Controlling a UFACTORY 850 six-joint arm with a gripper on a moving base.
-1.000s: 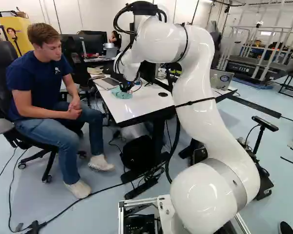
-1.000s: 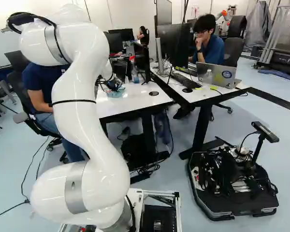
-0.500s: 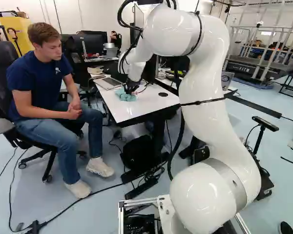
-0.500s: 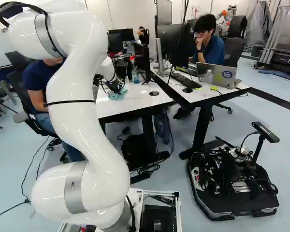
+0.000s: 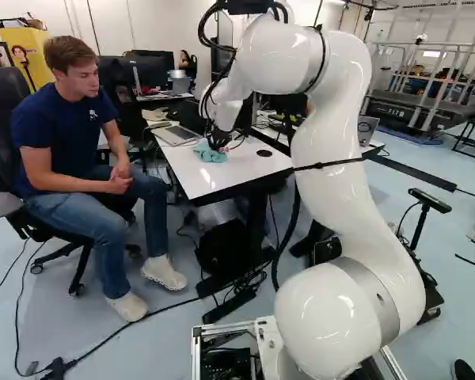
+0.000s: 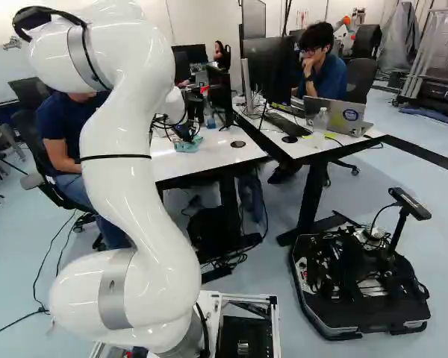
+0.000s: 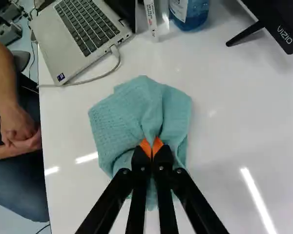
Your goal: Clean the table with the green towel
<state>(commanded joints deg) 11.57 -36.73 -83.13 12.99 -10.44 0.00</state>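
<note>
We hold a fold of the green towel (image 7: 136, 109) clenched in our claw (image 5: 218, 142); the towel lies bunched on the glossy white tabletop (image 7: 234, 126). Beyond it we see an open laptop (image 7: 83, 34) with a pale cable (image 7: 98, 78) and a blue bottle (image 7: 190, 13). A person (image 5: 70, 146) sits beside the tabletop, and a yellow cabinet (image 5: 33, 54) stands behind, at the left of the left base view.

Two behind face the table (image 5: 210, 182), one closely above.
</note>
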